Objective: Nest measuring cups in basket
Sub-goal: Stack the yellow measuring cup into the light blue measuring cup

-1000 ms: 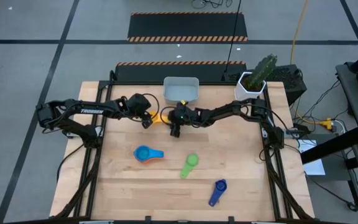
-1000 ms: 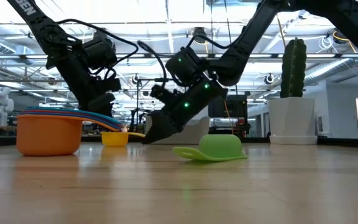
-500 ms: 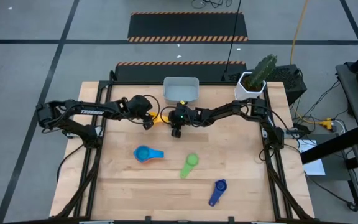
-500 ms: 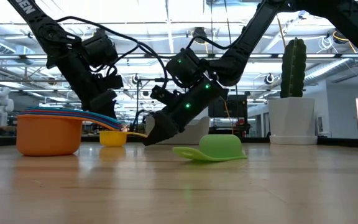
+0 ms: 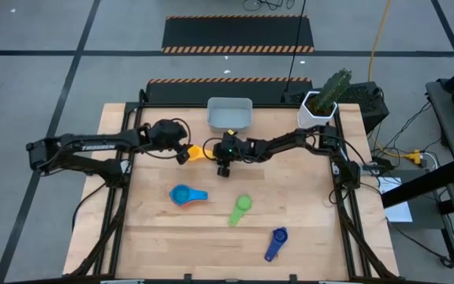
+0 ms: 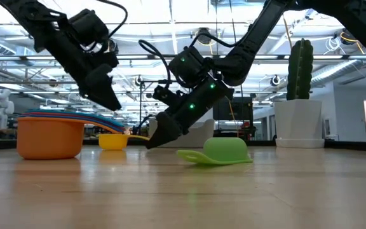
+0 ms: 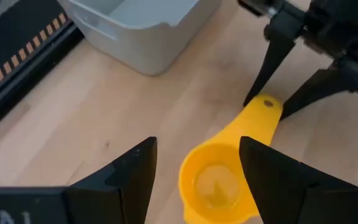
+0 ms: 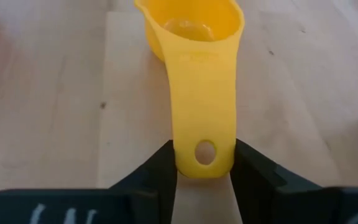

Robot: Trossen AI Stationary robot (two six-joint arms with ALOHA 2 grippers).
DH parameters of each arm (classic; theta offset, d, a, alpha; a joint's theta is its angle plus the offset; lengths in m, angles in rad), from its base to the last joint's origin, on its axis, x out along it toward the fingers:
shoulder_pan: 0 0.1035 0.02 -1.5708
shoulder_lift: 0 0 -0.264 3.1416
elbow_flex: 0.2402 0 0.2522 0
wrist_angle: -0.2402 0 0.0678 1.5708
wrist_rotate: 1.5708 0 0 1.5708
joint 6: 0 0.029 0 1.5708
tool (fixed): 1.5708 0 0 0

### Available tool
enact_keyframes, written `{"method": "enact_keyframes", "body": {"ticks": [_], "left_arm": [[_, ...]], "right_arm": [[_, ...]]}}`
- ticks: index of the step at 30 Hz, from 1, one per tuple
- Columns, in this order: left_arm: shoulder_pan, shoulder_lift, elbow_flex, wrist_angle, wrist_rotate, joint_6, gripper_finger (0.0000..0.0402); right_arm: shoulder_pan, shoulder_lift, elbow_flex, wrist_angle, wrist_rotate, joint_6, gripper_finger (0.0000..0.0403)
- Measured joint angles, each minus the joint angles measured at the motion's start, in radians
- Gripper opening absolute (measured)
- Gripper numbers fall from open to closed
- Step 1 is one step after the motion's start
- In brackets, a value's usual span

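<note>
Pulled back, left gripper [image 7: 194,171] gaping; right gripper [image 8: 204,163] clamped on small yellow plastic measuring cup [image 8: 197,56]'s handle; lift level, straight

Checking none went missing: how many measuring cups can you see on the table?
4 sure: a yellow cup near the basket, a green cup, a dark blue cup, and a nested stack possibly hiding more.

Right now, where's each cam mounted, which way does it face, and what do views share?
High: overhead, straight down; whole table, both arms, basket.
Low: table height, level across; both arms from below, green cup nearest.
Left wrist: past its own open fingers at yellow cup.
Right wrist: own jaws closed on that cup's handle.
Shared: all four show the yellow cup.
</note>
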Motion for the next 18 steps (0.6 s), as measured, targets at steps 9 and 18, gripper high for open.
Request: {"method": "enact_keyframes", "body": {"ticks": [9,18], "left_arm": [[-0.046,-0.013,0.000,-0.034,0.000,-0.018,0.0232],[-0.078,-0.021,0.000,-0.037,0.000,-0.018,0.0232]], "right_arm": [[0.042,0.000,0.000,-0.006,0.002,0.024,0.0111],[0.069,-0.022,0.000,-0.028,0.003,0.032,0.0114]]}}
